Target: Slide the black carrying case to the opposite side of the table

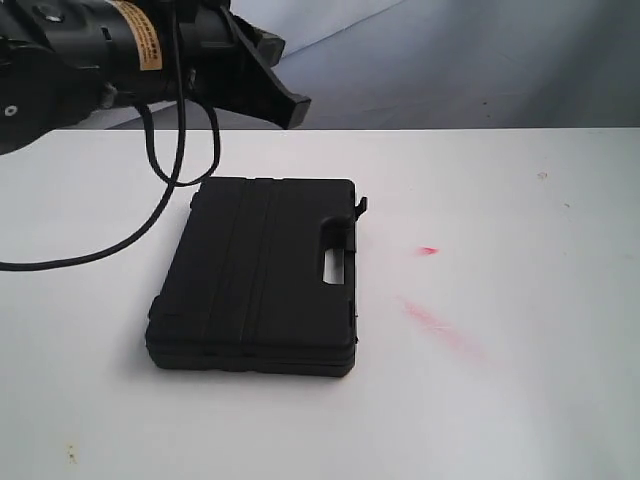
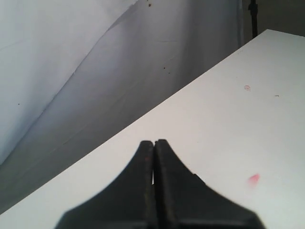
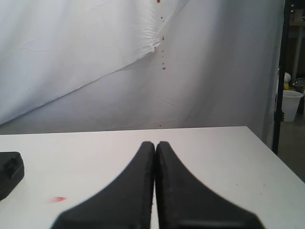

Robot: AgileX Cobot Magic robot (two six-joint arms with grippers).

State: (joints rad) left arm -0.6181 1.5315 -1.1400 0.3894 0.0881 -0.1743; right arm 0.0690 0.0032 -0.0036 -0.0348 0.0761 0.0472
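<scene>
The case (image 1: 255, 275) lies flat on the table (image 1: 520, 400), near the smudge (image 1: 428, 250). The left gripper (image 2: 154, 143) and right gripper (image 3: 155, 144) are clenched, empty. An off-centre push could spin the case rather than slide it.

Flat on the table (image 1: 520, 400), left of the middle in the exterior view: the case (image 1: 255, 275), with its handle slot (image 1: 333, 265) along the right side. To the right of the case and apart from it, one smudge (image 1: 428, 250), and a longer smudge (image 1: 432, 318) nearer the front. High over the table, touching neither it nor the case: the left gripper (image 1: 293, 108). Down from the arm through the air to the left edge of the view, a cable (image 1: 150, 215). Behind the table, a cloth backdrop (image 1: 450, 60).
</scene>
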